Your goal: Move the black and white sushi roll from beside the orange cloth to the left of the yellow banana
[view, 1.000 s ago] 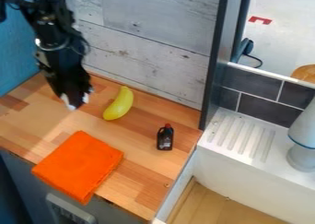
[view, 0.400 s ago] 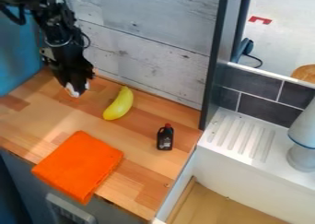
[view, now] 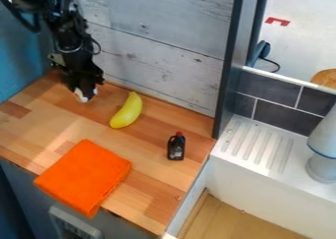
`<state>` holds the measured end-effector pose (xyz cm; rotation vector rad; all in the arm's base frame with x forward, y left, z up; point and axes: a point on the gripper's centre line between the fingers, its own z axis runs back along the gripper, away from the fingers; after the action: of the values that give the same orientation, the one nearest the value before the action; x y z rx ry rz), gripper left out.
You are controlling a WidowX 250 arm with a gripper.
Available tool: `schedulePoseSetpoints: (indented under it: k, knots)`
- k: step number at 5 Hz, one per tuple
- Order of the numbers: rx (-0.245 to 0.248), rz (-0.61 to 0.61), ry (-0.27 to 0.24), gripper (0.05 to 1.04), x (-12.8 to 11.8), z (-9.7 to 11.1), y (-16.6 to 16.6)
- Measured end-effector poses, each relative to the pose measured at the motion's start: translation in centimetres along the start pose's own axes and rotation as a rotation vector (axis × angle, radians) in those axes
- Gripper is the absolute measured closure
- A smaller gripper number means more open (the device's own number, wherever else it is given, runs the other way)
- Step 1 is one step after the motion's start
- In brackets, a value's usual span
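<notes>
Tool (view: 84, 96): near yellow banana (view: 126, 111) — open or closed, cannot tell
Cloth (view: 83, 178): orange, on wooden surface (view: 148, 176)
Bottle (view: 176, 147): dark — red-capped

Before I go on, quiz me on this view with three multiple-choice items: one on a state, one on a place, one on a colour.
1. How does the orange cloth lie?
A) folded flat
B) crumpled in a ball
C) rolled into a tube

2. In the view, where is the gripper?
A) right of the banana
B) on the orange cloth
C) left of the banana

3. What colour is the cap of the small dark bottle?
A) white
B) red
C) green

1: A, the cloth makes a neat, flat four-sided shape.
2: C, the gripper is toward the upper left, with the banana to its right.
3: B, the bottle's top shows red above its dark body.
</notes>
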<state>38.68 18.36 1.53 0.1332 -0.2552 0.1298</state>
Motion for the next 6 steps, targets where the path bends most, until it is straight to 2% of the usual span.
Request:
schedulePoseSetpoints:
  k: [1, 2, 3, 4, 5, 6]
  knots:
    - [-0.003, -0.002, 0.013, 0.596, -0.1, -0.9, 0.0]
    - [-0.006, -0.001, 0.02, 0.255, -0.2, -1.1, -0.1]
    - [-0.023, 0.008, 0.032, 0.072, -0.8, -1.2, -0.5]
    - [-0.013, 0.013, -0.047, 0.075, 0.7, 4.6, -0.1]
    - [-0.036, 0.019, -0.01, 0.08, -0.7, 9.8, -0.2]
    - [-0.069, 0.061, 0.113, 0.081, -5.5, 12.1, -1.2]
